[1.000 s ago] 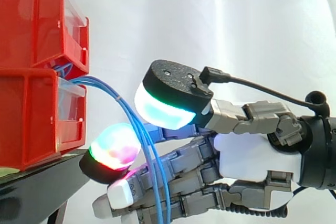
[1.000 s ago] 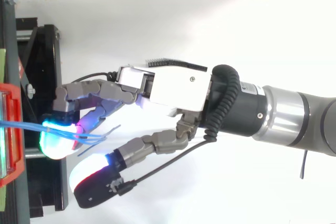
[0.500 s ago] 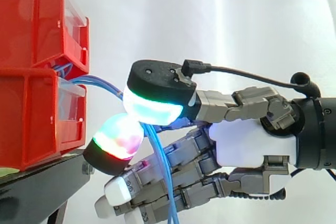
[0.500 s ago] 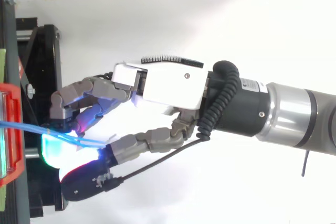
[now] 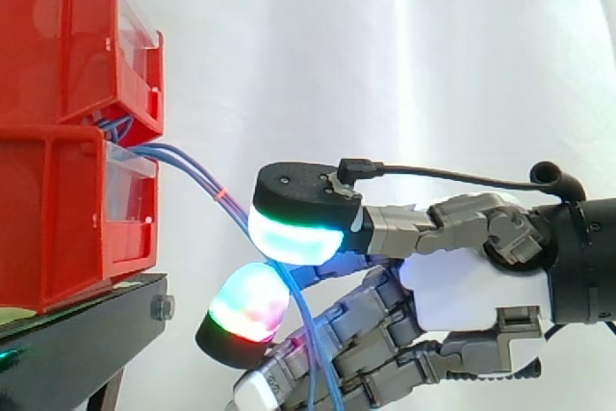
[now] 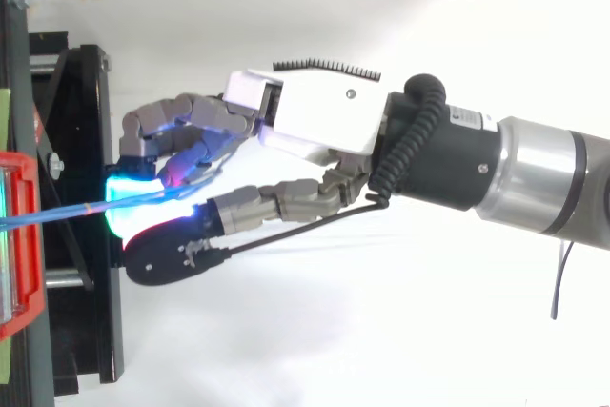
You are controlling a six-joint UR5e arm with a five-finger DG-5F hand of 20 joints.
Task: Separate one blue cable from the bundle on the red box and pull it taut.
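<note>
Several blue cables (image 5: pixel 210 186) running from the red box (image 5: pixel 58 228), sloping down to my hand (image 5: pixel 462 291), pinched between thumb pad (image 5: pixel 294 235) above and a finger pad (image 5: pixel 248 303) below, near the black stand (image 5: pixel 77 344), strands trailing down across my other curled fingers.

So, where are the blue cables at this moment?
In the side view, the blue cables leave the red bins at the left, slope down to the right and are pinched between the glowing pads of the hand.
</note>
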